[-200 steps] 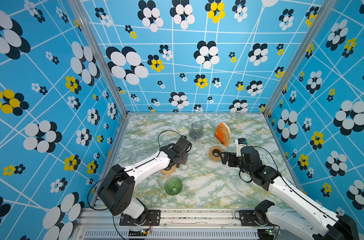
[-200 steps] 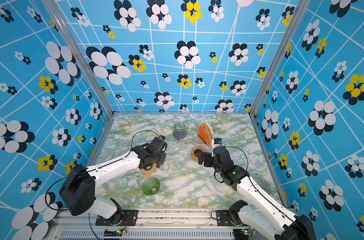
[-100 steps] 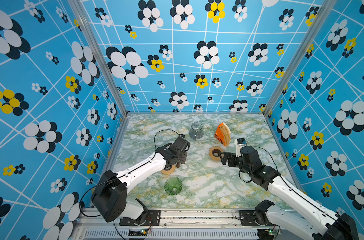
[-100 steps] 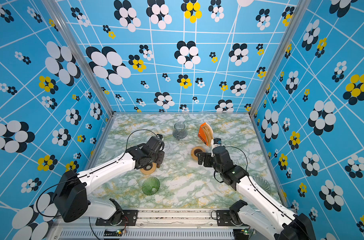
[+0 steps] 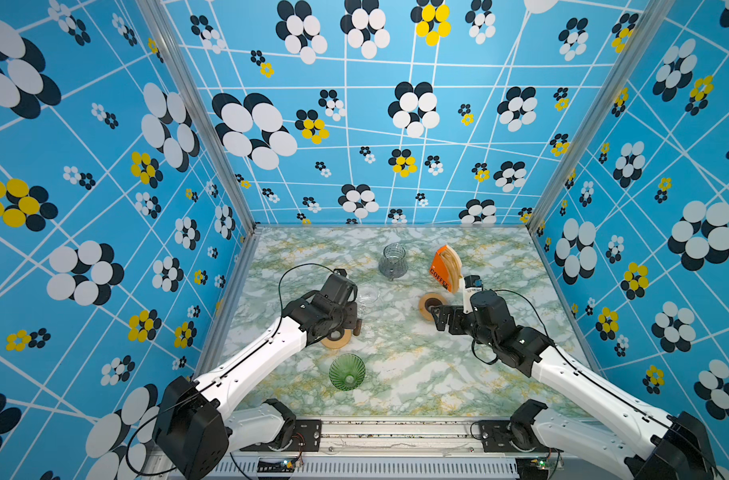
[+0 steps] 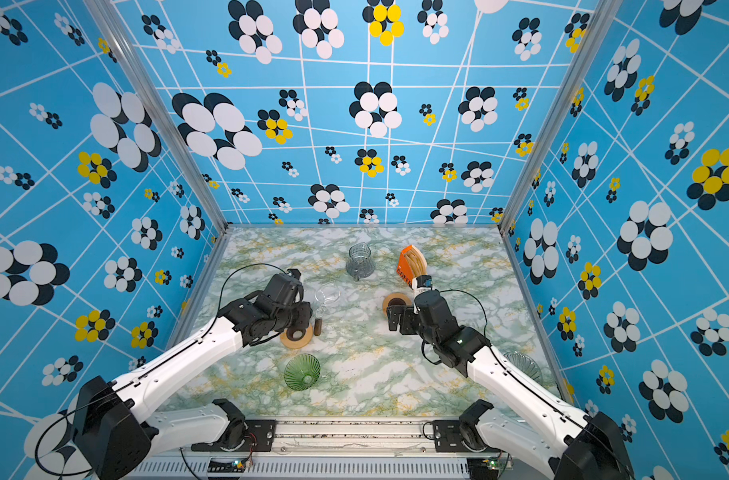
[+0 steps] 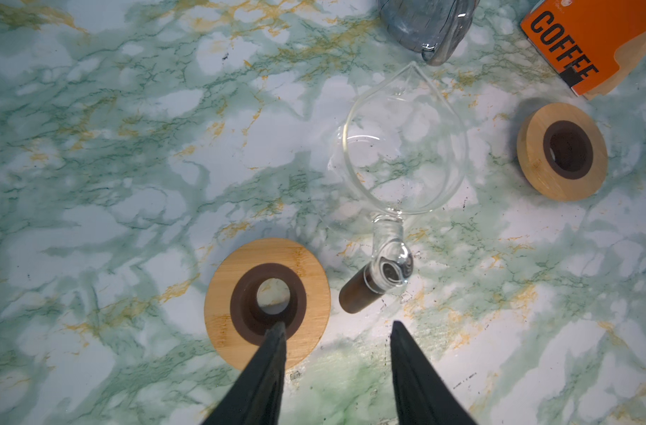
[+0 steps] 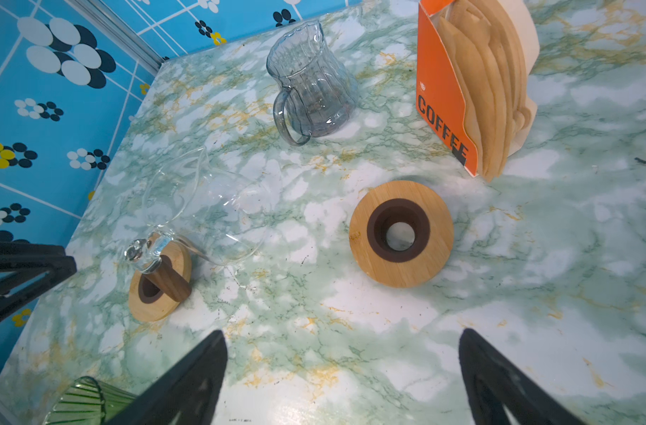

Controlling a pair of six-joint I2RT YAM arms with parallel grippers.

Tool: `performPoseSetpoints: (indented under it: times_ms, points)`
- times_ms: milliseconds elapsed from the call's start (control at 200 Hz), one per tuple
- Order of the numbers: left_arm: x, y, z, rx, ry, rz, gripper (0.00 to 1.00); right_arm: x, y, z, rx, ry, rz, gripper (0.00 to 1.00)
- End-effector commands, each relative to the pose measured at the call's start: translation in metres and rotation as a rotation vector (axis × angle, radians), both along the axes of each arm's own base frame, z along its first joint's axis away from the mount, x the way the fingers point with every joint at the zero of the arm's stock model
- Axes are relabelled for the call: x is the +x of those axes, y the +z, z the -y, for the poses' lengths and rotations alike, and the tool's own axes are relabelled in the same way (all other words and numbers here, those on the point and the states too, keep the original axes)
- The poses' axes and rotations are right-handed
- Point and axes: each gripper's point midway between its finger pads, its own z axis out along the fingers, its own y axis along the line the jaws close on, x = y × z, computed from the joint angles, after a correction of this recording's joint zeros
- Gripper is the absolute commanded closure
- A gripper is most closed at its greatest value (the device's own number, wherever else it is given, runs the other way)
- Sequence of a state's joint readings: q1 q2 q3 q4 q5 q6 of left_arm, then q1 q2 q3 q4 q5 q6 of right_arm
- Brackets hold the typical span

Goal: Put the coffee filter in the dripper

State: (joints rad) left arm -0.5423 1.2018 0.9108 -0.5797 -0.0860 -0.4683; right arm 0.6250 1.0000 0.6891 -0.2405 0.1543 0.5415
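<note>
Coffee filters [image 8: 498, 92]: a stack of tan paper cones standing in the orange COFFEE box [image 8: 439, 95], toward the back edge of the desk [image 5: 437, 382], right of middle.
Clear glass dripper [image 7: 402, 147]: empty, on the left half of the desk, spout pointing toward the back edge.
Dripper handle [image 7: 362, 290]: brown wood, just beside the left wooden ring.
Grey glass pitcher [image 8: 310, 84]: upright near the back edge, left of the box.
Left wooden ring [image 7: 268, 301]: flat on the desk, between the handle and the left edge.
Right wooden ring [image 8: 400, 232]: flat, in front of the box and apart from it.
Green dripper [image 5: 346, 372]: near the front edge, left of middle.
Ribbed clear glass [image 6: 520, 365]: by the right edge, partly hidden behind the right arm.
Left gripper [image 7: 336, 325]: fingers partly spread, nothing between them. One fingertip lies over the left ring's rim — well above it, not touching.
Right gripper [image 8: 341, 333]: spread wide and empty, over bare desk just short of the right ring.
</note>
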Motion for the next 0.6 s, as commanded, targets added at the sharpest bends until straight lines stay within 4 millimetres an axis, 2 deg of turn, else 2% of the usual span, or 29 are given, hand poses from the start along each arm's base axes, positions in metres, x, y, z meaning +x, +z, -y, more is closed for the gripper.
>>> performPoseSetpoints:
  times_ms: [0,140,280,345,460,595]
  points:
    - [-0.006,-0.007,-0.007,-0.131,0.048,-0.06,0.51,0.006,0.016,0.019,0.028,-0.166,-0.003,0.0]
    - [-0.002,-0.015,-0.031,-0.142,0.159,-0.091,0.48,0.002,0.015,0.019,-0.015,-0.134,-0.031,0.01]
    - [-0.006,-0.03,-0.04,-0.18,0.185,-0.123,0.44,-0.006,0.016,-0.009,-0.043,0.074,-0.042,0.01]
    - [-0.007,-0.036,-0.043,-0.237,0.212,-0.133,0.42,-0.006,0.016,-0.009,-0.068,0.078,-0.054,0.01]
    - [-0.01,-0.047,-0.05,-0.324,0.263,-0.166,0.4,-0.011,0.022,-0.024,0.008,0.13,-0.061,0.01]
    - [-0.013,-0.056,-0.058,-0.347,0.295,-0.187,0.4,-0.016,0.029,-0.041,0.064,0.204,-0.06,0.01]
